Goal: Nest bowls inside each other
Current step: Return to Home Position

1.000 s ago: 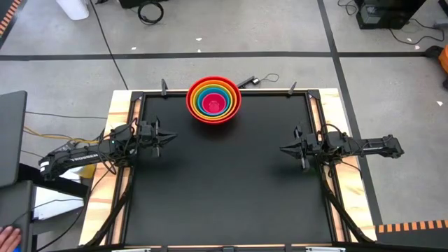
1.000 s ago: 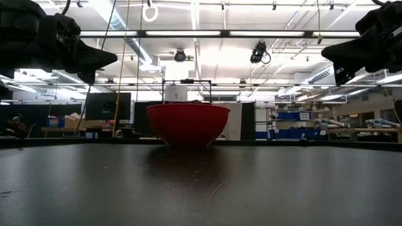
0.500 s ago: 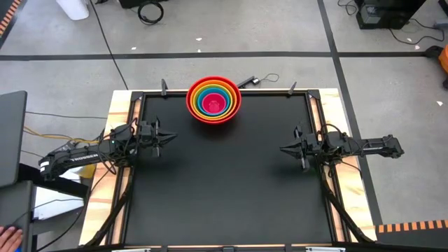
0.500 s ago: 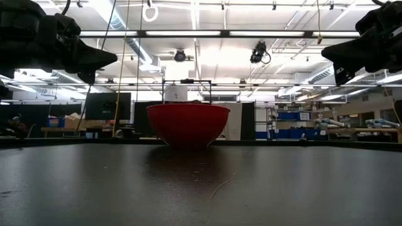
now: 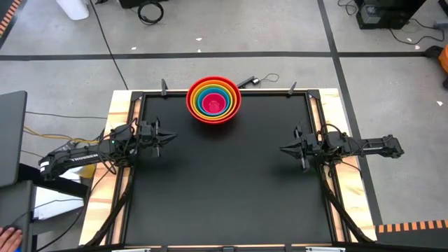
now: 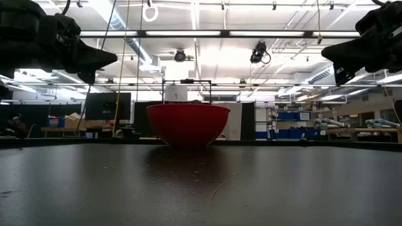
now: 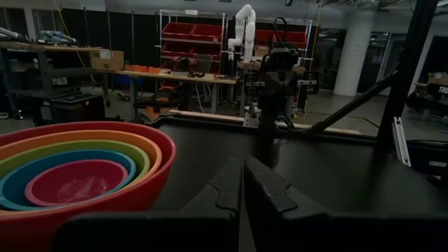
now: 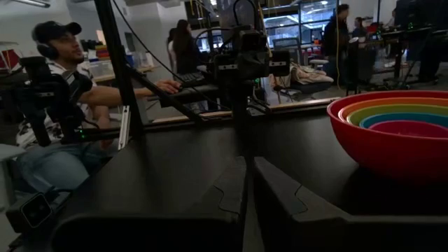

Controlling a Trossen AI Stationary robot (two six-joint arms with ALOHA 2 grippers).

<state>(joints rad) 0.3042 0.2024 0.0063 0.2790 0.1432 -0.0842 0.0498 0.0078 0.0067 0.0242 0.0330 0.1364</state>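
Observation:
The bowls [image 5: 213,100] stand as one stack at the middle of the table's far edge: red outermost, then orange, yellow-green, blue and pink innermost [image 7: 77,182]. The red bowl's base rests on the black table [image 6: 188,125]. My left gripper [image 5: 171,136] hovers shut at the table's left side, pointing level toward the right. My right gripper [image 5: 283,148] hovers shut at the right side, pointing level toward the left. Both are empty and well clear of the stack [image 8: 395,126].
The black tabletop [image 5: 224,189] stretches bare between the arms and toward the near edge. Clamps [image 5: 164,87] and a cable [image 5: 255,80] sit at the far rim. A seated person [image 8: 56,105] shows beyond the table's left side.

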